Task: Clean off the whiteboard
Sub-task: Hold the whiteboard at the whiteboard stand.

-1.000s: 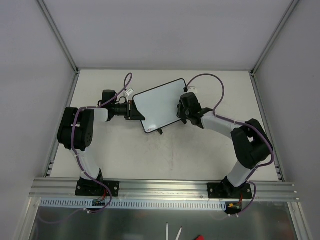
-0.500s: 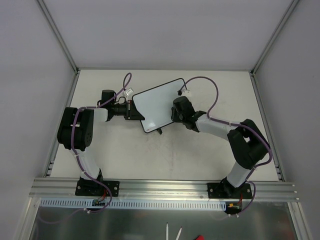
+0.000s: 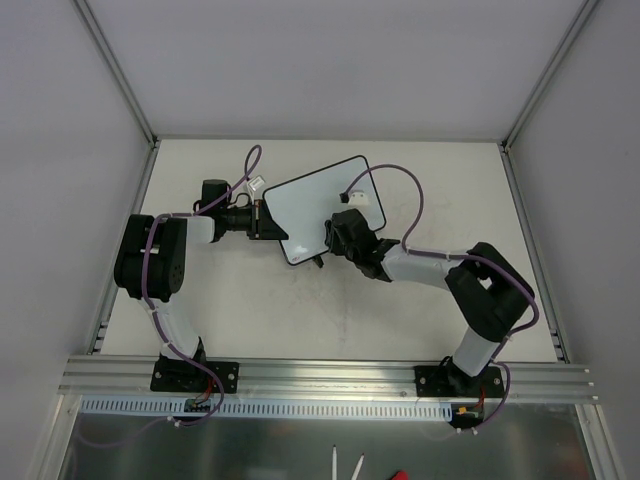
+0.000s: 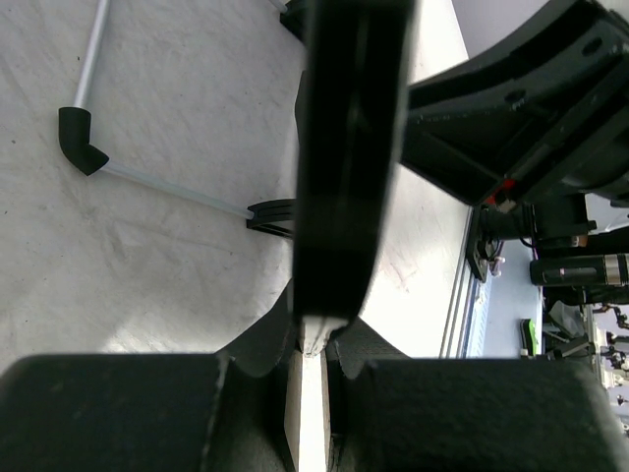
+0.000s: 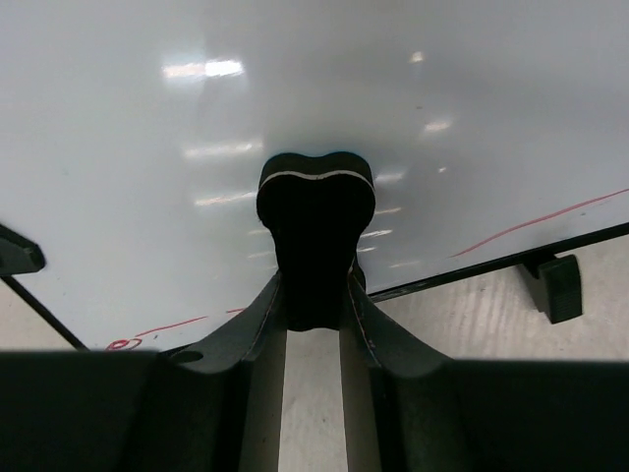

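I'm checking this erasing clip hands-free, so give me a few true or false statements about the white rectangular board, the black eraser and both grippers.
1. The left gripper is shut on an edge of the flat white rectangular whiteboard. True.
2. The right gripper is empty. False: it is shut on the small black bone-shaped eraser.
3. The eraser lies on the table beside the board. False: the gripper holds it at the board's white face.
4. Thin red lines show on the board near the rim with the small black foot. True.
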`<action>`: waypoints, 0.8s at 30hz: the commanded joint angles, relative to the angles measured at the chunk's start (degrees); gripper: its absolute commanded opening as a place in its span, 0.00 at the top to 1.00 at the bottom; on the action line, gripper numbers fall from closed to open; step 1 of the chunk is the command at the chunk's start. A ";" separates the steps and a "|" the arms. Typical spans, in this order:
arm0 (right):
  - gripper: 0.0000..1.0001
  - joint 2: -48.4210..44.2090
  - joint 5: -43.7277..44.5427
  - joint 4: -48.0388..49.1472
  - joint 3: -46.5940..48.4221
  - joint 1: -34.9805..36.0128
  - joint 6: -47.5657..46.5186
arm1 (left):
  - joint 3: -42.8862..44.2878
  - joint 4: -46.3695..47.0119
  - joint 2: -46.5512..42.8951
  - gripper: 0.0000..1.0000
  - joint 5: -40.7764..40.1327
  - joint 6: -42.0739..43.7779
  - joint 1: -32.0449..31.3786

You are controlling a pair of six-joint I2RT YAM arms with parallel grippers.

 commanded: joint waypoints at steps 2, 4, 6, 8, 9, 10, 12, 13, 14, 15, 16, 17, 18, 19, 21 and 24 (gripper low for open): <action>1.00 4.00 -10.23 7.03 0.27 5.33 5.28 | 0.88 -1.71 -0.50 1.00 -1.86 0.04 -0.74; 1.00 4.53 -10.15 7.12 0.62 5.94 5.63 | 0.97 -1.71 -0.50 1.00 -1.86 0.04 -0.74; 1.00 5.06 -9.71 7.12 1.15 7.26 5.63 | 0.97 -1.71 -0.50 1.00 -1.86 0.04 -0.74; 1.00 5.32 -9.01 7.04 1.59 8.58 5.46 | 0.97 -1.71 -0.50 1.00 -1.86 0.04 -0.74; 1.00 5.32 -8.66 7.03 1.68 8.85 5.46 | 0.97 -1.71 -0.59 1.00 -1.86 0.04 -0.74; 0.99 5.67 -8.57 7.12 1.77 9.02 5.46 | 0.97 -1.71 -0.50 1.00 -1.86 0.04 -0.74; 0.99 5.85 -8.65 7.12 2.20 9.37 5.46 | 1.06 -1.71 -0.50 1.00 -1.86 0.04 -0.74; 0.99 5.85 -8.65 7.12 2.21 9.46 5.46 | 0.97 -1.71 -0.50 1.00 -1.86 0.04 -0.74; 0.99 5.85 -8.57 7.30 2.21 9.38 5.37 | 0.97 -1.71 -0.50 1.00 -1.86 0.04 -0.74; 0.99 5.76 -8.13 7.21 2.21 9.46 5.28 | 0.88 -1.71 -0.50 1.00 -1.86 0.04 -0.74; 0.99 5.76 -7.78 7.12 2.21 9.46 5.02 | 0.88 -1.71 -0.50 1.00 -1.78 0.04 -0.74; 0.99 5.42 -7.34 6.86 2.12 9.46 4.76 | 0.88 -1.71 -0.50 1.00 -1.86 0.04 -0.74; 0.98 5.15 -5.94 6.42 2.12 9.38 4.58 | 0.88 -1.71 -0.50 1.00 -1.86 0.04 -0.74; 0.98 4.89 -4.88 5.46 2.47 9.38 4.32 | 0.97 -1.71 -0.50 1.00 -1.86 0.04 -0.74; 0.98 4.10 -1.64 2.82 2.64 9.20 3.70 | 0.97 -1.63 -0.50 1.00 -1.78 0.04 -0.74; 0.98 2.34 1.27 2.20 1.42 8.50 2.56 | 0.88 -1.71 -0.50 1.00 -1.86 0.04 -0.74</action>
